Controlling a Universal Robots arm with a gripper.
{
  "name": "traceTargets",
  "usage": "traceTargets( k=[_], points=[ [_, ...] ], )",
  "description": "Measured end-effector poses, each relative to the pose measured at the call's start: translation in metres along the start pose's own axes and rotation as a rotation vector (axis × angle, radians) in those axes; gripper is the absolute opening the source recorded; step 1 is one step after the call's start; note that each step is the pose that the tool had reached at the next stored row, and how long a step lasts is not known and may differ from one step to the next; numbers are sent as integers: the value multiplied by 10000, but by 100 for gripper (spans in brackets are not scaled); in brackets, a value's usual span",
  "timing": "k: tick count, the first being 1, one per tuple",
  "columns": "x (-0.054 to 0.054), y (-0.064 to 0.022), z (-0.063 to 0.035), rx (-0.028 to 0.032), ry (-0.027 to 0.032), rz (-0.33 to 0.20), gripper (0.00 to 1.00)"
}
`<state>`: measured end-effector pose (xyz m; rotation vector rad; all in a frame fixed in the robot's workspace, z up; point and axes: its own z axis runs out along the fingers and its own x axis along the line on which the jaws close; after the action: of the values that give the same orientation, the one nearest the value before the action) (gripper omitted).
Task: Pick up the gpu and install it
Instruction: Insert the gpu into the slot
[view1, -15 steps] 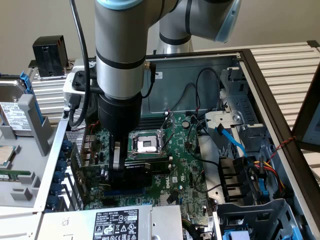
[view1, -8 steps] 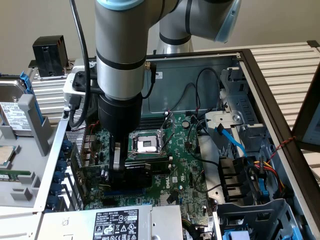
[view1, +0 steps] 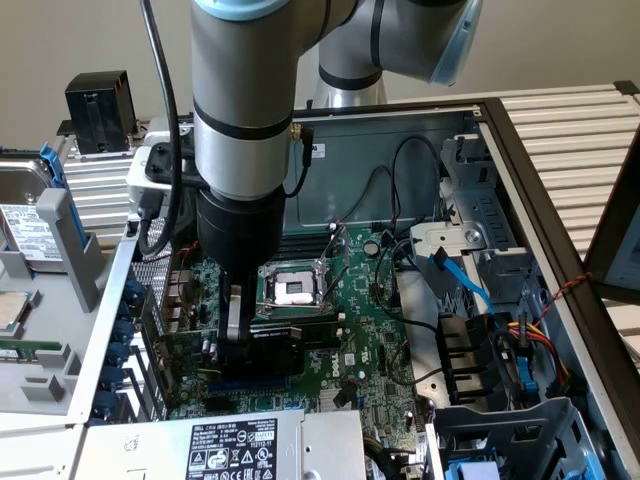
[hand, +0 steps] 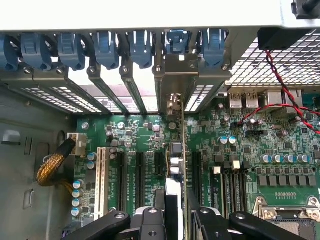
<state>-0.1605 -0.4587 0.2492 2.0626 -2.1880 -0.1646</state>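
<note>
My gripper reaches down into an open computer case and is shut on the gpu, a short card with a black shroud. The card is held upright just over the large green motherboard, beside the CPU socket. From the wrist, the gpu appears edge-on between my fingers, running away from my gripper toward the case's rear wall. Its metal end bracket lines up with one of the rear slot openings. Whether its lower edge sits in a slot I cannot tell.
A power supply lies at the case's near edge. Blue and black cables and a drive cage crowd the exterior view's right. Blue slot latches, a red-black wire and a yellow braided cable lie near the card.
</note>
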Motion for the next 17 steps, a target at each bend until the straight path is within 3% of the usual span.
traceTargets(
  k=[17],
  points=[
    [-17,-9,-1,-1,1,-3,27]
  ],
)
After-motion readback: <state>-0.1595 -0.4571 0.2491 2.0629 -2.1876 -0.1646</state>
